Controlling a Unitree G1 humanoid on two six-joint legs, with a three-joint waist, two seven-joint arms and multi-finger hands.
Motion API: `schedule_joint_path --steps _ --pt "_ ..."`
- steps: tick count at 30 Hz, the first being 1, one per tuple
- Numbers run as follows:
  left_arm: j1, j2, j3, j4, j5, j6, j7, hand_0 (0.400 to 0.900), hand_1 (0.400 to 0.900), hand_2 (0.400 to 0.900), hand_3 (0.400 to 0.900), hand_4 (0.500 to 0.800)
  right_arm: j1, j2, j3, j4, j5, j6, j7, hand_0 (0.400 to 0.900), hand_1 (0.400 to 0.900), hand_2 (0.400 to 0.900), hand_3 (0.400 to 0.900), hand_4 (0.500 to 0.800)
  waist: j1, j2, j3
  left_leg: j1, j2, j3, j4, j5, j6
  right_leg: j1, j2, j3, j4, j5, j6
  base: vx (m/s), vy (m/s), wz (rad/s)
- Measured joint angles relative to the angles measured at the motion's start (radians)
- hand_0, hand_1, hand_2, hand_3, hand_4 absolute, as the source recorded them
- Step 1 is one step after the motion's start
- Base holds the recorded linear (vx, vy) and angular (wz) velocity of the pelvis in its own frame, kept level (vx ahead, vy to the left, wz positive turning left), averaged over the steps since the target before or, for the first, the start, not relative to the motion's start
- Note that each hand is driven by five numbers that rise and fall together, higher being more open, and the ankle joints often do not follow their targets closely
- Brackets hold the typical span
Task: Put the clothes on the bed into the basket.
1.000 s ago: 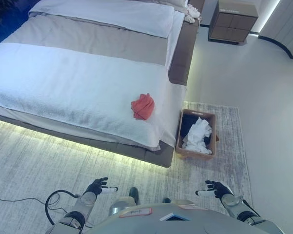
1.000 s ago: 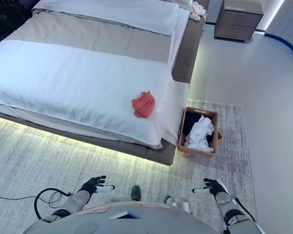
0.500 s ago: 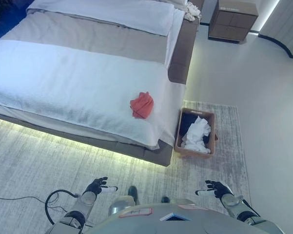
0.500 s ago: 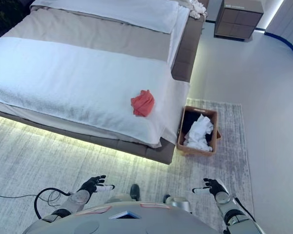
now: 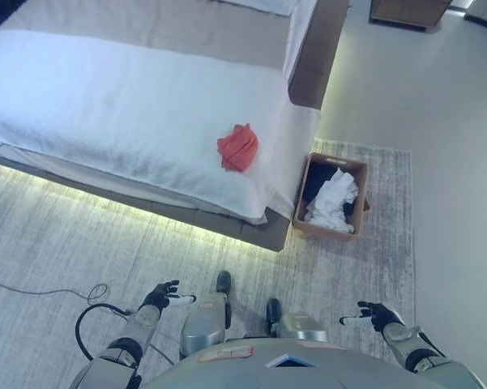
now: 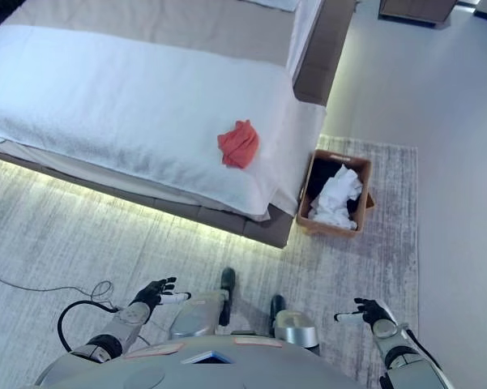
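Observation:
A crumpled red garment (image 5: 238, 147) lies on the white cover of the bed (image 5: 113, 113), near the bed's right corner. On the rug beside that corner stands a brown basket (image 5: 333, 196) holding white and dark clothes. Both hands hang low near the bottom of the views, far from the bed. My left hand (image 5: 160, 296) is at lower left with relaxed, spread fingers and holds nothing. At lower right, my right hand (image 5: 376, 315) is likewise open and empty.
A pale grey rug (image 5: 65, 235) covers the floor before the bed, with a lit strip under the bed frame. Bare light floor (image 5: 446, 162) lies to the right of the rug. A brown bed end panel (image 5: 316, 53) rises beyond the basket.
The whole picture has shifted: the camera has tilted down, so the bed and basket sit a little differently. The right hand shows lower and further right. The red garment has not moved on the bed.

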Motion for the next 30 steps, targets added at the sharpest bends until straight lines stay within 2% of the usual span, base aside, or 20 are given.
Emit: schedule_joint_path --steps 2,4,5,6,7,8,10,11,13,15,16,17,18,19,20,23,25,26,28,30 --pt "0.01 -0.005 0.001 0.007 0.0 0.002 0.0 0.9 0.9 0.9 0.9 0.8 -0.017 -0.001 0.0 -0.002 0.0 -0.001 0.0 0.9 0.9 0.9 0.9 0.8 0.015 0.023 -0.006 -0.019 0.029 0.019 -0.011 0.001 0.002 0.001 0.018 0.032 -0.006 -0.01 0.007 0.38 0.26 -0.3" --pt "0.023 -0.018 0.012 0.03 0.0 0.006 0.0 0.9 0.9 0.9 0.9 0.8 -0.02 0.002 0.001 -0.008 0.0 -0.003 0.0 0.9 0.9 0.9 0.9 0.8 0.027 0.05 -0.028 0.01 0.046 0.069 0.006 -0.003 0.023 0.033 0.021 0.06 -0.005 -0.036 0.039 0.38 0.23 -0.1" --pt "0.024 -0.021 0.019 0.038 0.0 0.008 0.0 0.9 0.9 0.9 0.9 0.8 -0.018 0.013 0.001 -0.007 -0.001 -0.003 0.0 0.9 0.9 0.9 0.9 0.8 0.019 0.044 -0.034 0.031 0.033 0.075 0.002 0.026 0.047 0.051 0.006 0.061 -0.002 -0.054 0.058 0.4 0.223 -0.15" --pt "0.031 -0.018 0.023 0.036 0.0 0.006 0.003 0.9 0.9 0.9 0.9 0.8 -0.005 0.026 0.004 -0.01 -0.001 -0.003 0.003 0.9 0.9 0.9 0.9 0.8 0.023 0.019 -0.053 0.052 0.012 0.097 -0.005 0.03 0.05 0.057 -0.018 0.069 0.001 -0.069 0.088 0.41 0.242 -0.07" --pt "0.024 -0.008 0.028 0.033 0.0 0.001 0.003 0.9 0.9 0.9 0.9 0.8 -0.013 0.044 0.013 -0.015 -0.002 -0.002 0.004 0.9 0.9 0.9 0.9 0.8 0.025 -0.006 -0.073 0.06 -0.022 0.112 -0.011 0.023 0.072 0.065 -0.054 0.066 0.019 -0.069 0.098 0.51 0.308 -0.1" --pt "0.024 -0.005 0.031 0.032 0.0 0.002 0.004 0.9 0.9 0.9 0.9 0.8 -0.006 0.056 0.013 -0.022 -0.004 -0.003 0.004 0.9 0.9 0.9 0.9 0.8 0.022 -0.015 -0.087 0.072 -0.04 0.118 -0.01 0.031 0.101 0.066 -0.074 0.06 0.048 -0.085 0.132 0.35 0.247 -0.02" --pt "0.001 0.0 0.03 0.026 0.0 0.001 0.005 0.9 0.9 0.9 0.9 0.8 0.0 0.083 0.013 -0.033 -0.005 -0.002 0.01 0.9 0.9 0.9 0.9 0.8 0.023 -0.025 -0.114 0.109 -0.069 0.121 -0.015 0.0 0.154 0.051 -0.101 0.057 0.141 -0.097 0.16 0.25 0.204 -0.02" --pt "-0.005 0.003 0.029 0.018 0.0 0.0 0.006 0.9 0.9 0.9 0.9 0.8 -0.001 0.091 0.013 -0.035 -0.005 -0.002 0.012 0.9 0.9 0.9 0.9 0.8 0.023 -0.024 -0.13 0.115 -0.076 0.122 -0.015 -0.006 0.164 0.029 -0.109 0.052 0.198 -0.107 0.177 0.24 0.248 0.09" --pt "-0.031 0.008 0.021 0.016 0.0 -0.001 0.006 0.9 0.9 0.9 0.9 0.8 -0.021 0.1 0.013 -0.051 -0.005 -0.001 0.013 0.9 0.9 0.9 0.9 0.8 0.023 -0.015 -0.144 0.133 -0.09 0.121 -0.011 -0.022 0.207 -0.088 -0.118 0.056 0.464 -0.127 0.213 0.22 0.299 0.19" --pt "-0.05 0.017 0.013 0.005 0.0 -0.001 0.008 0.9 0.9 0.9 0.9 0.8 -0.022 0.106 0.016 -0.077 -0.005 -0.002 0.015 0.9 0.9 0.9 0.9 0.8 0.02 -0.029 -0.149 0.154 -0.112 0.115 -0.005 -0.025 0.215 -0.18 -0.149 0.054 0.707 -0.144 0.229 0.11 0.216 0.13" --pt "-0.055 0.028 0.0 -0.011 0.001 -0.001 0.007 0.9 0.9 0.9 0.9 0.8 -0.024 0.112 0.037 -0.089 -0.005 -0.001 0.012 0.9 0.9 0.9 0.9 0.8 0.021 -0.048 -0.15 0.177 -0.14 0.1 -0.004 -0.036 0.267 -0.236 -0.165 0.048 0.848 -0.11 0.232 0.17 0.223 0.03" --pt "-0.066 0.029 -0.007 -0.017 0.0 -0.001 0.008 0.9 0.9 0.9 0.9 0.8 -0.029 0.114 0.05 -0.094 -0.005 -0.002 0.011 0.9 0.9 0.9 0.9 0.8 0.022 -0.054 -0.146 0.192 -0.15 0.097 -0.003 -0.029 0.29 -0.254 -0.179 0.035 0.913 -0.073 0.235 0.22 0.163 0.03" --pt "-0.067 0.027 -0.011 -0.016 0.0 0.0 0.008 0.9 0.9 0.9 0.9 0.8 -0.037 0.117 0.049 -0.098 -0.004 -0.001 0.009 0.9 0.9 0.9 0.9 0.8 0.022 -0.045 -0.131 0.218 -0.152 0.086 -0.002 -0.059 0.328 -0.274 -0.192 0.001 0.95 -0.068 0.229 0.28 0.156 0.07" --pt "-0.064 0.025 -0.015 -0.013 0.0 0.002 0.006 0.9 0.9 0.9 0.9 0.8 -0.046 0.116 0.05 -0.115 -0.004 0.002 0.009 0.9 0.9 0.9 0.9 0.8 0.025 -0.03 -0.109 0.243 -0.147 0.083 0.0 -0.065 0.336 -0.295 -0.212 -0.059 0.98 -0.079 0.222 0.21 0.011 0.11" --pt "-0.057 0.024 -0.01 -0.007 0.0 0.004 0.006 0.9 0.9 0.9 0.9 0.8 -0.045 0.115 0.05 -0.144 -0.004 0.002 0.008 0.9 0.9 0.9 0.9 0.8 0.022 -0.012 -0.096 0.257 -0.137 0.081 0.001 -0.056 0.325 -0.305 -0.212 -0.099 0.955 -0.088 0.208 0.17 -0.039 0.14" --pt "-0.052 0.026 -0.007 0.028 0.001 0.006 0.007 0.9 0.9 0.9 0.9 0.8 -0.039 0.107 0.05 -0.223 -0.002 0.0 0.007 0.9 0.9 0.9 0.9 0.8 0.02 0.011 -0.066 0.276 -0.125 0.069 -0.001 -0.063 0.323 -0.344 -0.207 -0.136 0.769 -0.09 0.206 0.14 -0.08 0.14" --pt "-0.037 0.024 -0.003 0.031 0.001 0.009 0.007 0.9 0.9 0.9 0.9 0.8 -0.036 0.097 0.05 -0.276 -0.003 0.003 0.004 0.9 0.9 0.9 0.9 0.8 0.021 0.01 -0.053 0.28 -0.126 0.067 -0.001 -0.063 0.309 -0.351 -0.214 -0.124 0.6 -0.086 0.21 0.11 -0.149 0.13" --pt "-0.035 0.021 0.002 0.041 0.004 0.008 0.008 0.9 0.9 0.9 0.9 0.8 -0.034 0.09 0.049 -0.313 -0.004 0.008 0.001 0.9 0.9 0.9 0.9 0.8 0.021 0.011 -0.05 0.28 -0.122 0.059 -0.002 -0.069 0.29 -0.348 -0.213 -0.108 0.49 -0.073 0.222 0.11 -0.177 0.31" --pt "-0.027 0.022 0.011 0.044 0.006 0.009 0.009 0.9 0.9 0.9 0.9 0.8 -0.034 0.075 0.048 -0.386 -0.006 0.009 -0.008 0.9 0.9 0.9 0.9 0.8 0.02 0.003 -0.045 0.279 -0.123 0.045 -0.002 -0.07 0.275 -0.304 -0.204 -0.051 0.307 -0.033 0.261 0.12 -0.192 0.51" --pt "-0.027 0.022 0.012 0.038 0.006 0.007 0.015 0.9 0.9 0.9 0.9 0.8 -0.039 0.062 0.039 -0.432 -0.015 0.008 -0.037 0.9 0.9 0.9 0.9 0.8 0.019 -0.007 -0.044 0.28 -0.123 0.012 -0.003 -0.073 0.253 -0.241 -0.185 -0.004 0.202 0.03 0.255 0.16 -0.228 0.35"
